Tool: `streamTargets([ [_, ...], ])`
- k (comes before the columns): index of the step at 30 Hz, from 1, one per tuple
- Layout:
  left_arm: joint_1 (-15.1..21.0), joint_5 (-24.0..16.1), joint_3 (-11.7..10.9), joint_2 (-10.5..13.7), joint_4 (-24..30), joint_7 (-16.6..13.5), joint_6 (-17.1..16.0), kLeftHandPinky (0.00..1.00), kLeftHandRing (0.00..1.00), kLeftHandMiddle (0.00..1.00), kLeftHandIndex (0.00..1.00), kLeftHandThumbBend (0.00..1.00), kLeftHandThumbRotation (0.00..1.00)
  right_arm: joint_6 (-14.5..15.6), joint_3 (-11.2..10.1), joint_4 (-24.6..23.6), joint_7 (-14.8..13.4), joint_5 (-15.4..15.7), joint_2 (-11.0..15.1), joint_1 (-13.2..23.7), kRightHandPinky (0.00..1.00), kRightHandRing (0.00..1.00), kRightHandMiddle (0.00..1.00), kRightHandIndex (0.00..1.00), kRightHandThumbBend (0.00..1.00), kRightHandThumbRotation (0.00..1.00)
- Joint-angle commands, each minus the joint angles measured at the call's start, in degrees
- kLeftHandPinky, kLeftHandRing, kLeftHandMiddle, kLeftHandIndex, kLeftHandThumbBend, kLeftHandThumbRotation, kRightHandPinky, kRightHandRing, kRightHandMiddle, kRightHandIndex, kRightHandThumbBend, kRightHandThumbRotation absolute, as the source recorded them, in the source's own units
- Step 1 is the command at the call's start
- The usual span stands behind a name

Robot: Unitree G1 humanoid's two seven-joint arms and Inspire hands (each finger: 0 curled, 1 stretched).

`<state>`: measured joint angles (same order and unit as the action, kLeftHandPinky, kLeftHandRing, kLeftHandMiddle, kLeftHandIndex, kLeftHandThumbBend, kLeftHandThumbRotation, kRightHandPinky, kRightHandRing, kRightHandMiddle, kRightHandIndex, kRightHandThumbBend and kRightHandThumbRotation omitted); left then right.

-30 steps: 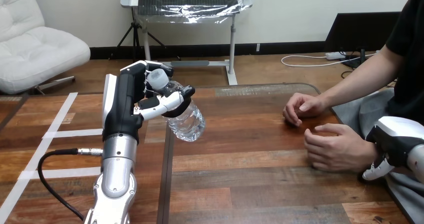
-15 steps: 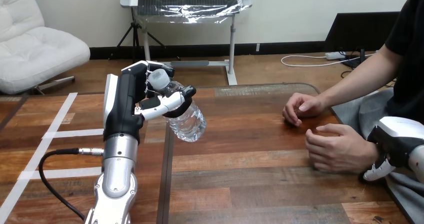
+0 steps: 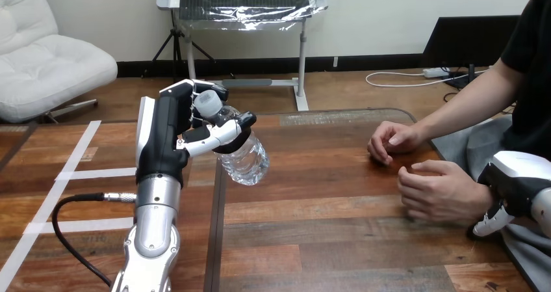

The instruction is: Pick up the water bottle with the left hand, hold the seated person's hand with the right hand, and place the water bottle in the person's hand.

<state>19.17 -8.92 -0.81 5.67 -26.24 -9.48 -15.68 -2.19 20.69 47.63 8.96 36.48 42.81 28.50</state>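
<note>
— Water bottle [image 3: 245,157]: where is it just now?
— Up in the air, in the robot's left hand [image 3: 170,132]. It hangs above the wooden table [image 3: 338,240], left of the middle, and touches nothing but that hand.
— And how does the hand have it?
— Grasping it. The fingers [image 3: 193,88] curl over the far side near the top, and the thumb [image 3: 217,134] crosses the near side of the bottle's upper body, so the bottle is pinched between them.
— Is it upright?
— No, tilted. The white cap [image 3: 206,101] points up and to the left, close against the fingers. The clear base hangs lower and further right.
— Where is the person?
— At the right side. Both hands rest on the table. The person's far hand [image 3: 390,141] is loosely curled. The person's near hand [image 3: 436,193] lies nearer the robot, its fingers bent and pointing left.
— What about the robot's right hand [image 3: 516,181]?
— It comes in at the right edge and sits against the wrist of the person's near hand. The two touch, but whether it is clasping that wrist or merely resting there I cannot tell.
— How far is the bottle from the person's hands?
— Well apart, with bare wood between them.
— Anything else on the table?
— Strips of white tape [image 3: 97,173] on its left part, beside the silver left forearm [image 3: 154,220].
</note>
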Motion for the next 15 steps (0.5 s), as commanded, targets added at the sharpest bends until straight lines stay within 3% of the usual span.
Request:
streamTargets([
  [1, 5.1, -0.3, 0.1, -0.2, 3.3, -0.4, -0.2, 0.38, 0.41, 0.45, 0.49, 0.68, 0.0, -0.4, -0.5, -0.2, 0.1, -0.7, -0.4, -0.3, 0.15, 0.27, 0.37, 0.37, 0.65, 0.0],
  [15, 5.1, -1.0, 0.3, -0.3, 3.6, -0.6, -0.2, 0.38, 0.41, 0.45, 0.49, 0.68, 0.0, 0.2, -0.3, -0.8, 0.6, 0.0, -0.2, 0.1, 0.15, 0.26, 0.36, 0.36, 0.66, 0.0],
])
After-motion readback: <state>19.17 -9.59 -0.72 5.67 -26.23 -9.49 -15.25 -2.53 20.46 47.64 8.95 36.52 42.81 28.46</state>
